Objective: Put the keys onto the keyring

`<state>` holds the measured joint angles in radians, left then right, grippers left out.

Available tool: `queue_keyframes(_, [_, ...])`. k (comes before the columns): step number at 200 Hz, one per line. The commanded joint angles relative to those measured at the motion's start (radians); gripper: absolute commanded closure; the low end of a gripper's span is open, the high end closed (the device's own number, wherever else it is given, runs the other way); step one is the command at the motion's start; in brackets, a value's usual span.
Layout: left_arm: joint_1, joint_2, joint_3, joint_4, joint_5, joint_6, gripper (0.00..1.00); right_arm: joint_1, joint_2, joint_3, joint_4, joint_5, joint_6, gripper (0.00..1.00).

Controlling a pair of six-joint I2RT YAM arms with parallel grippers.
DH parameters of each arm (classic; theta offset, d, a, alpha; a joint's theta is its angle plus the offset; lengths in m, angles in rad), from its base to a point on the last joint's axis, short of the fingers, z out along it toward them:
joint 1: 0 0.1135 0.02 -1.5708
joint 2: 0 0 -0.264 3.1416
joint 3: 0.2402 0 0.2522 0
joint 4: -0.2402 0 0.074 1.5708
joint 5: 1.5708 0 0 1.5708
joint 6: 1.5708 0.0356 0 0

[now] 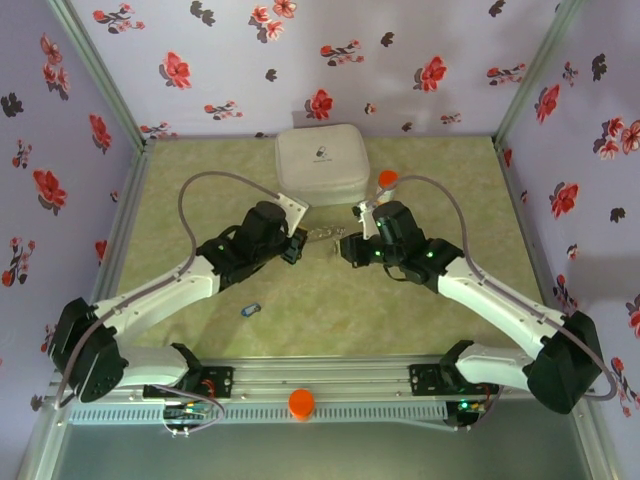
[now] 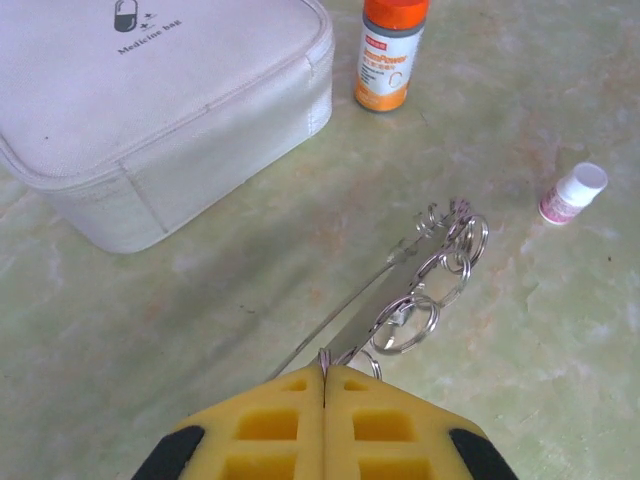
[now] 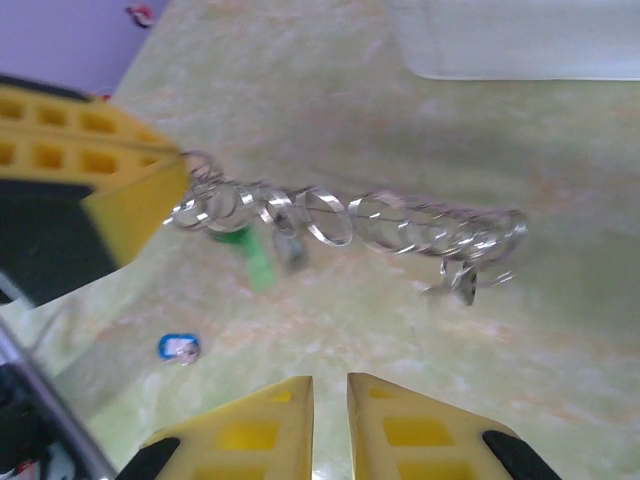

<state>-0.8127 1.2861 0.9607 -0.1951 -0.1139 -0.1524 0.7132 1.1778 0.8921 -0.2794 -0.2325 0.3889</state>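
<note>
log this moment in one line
left gripper: jaws shut on keyring | right gripper: jaws slightly apart, empty, facing keyring | blue key: loose on table

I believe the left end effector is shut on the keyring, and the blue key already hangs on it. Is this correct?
Not fully. The left end effector is shut on the keyring, but the blue key lies loose on the table, apart from the ring. The right wrist view shows it.

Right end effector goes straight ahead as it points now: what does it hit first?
Likely the keyring, strung across its path; the case lies beyond. Depth is unclear, so it might pass under it.
</note>
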Motion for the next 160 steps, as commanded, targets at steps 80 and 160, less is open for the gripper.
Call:
queue_keyframes(80, [0.006, -0.049, -0.038, 0.115, 0.031, 0.199, 1.00, 0.009, -0.015, -0.044, 0.168, -0.121, -0.080, 0.83])
queue_keyframes(160, [-0.026, -0.158, -0.145, 0.217, 0.026, 0.742, 1.00, 0.008, -0.102, -0.047, 0.103, 0.028, -0.181, 0.82])
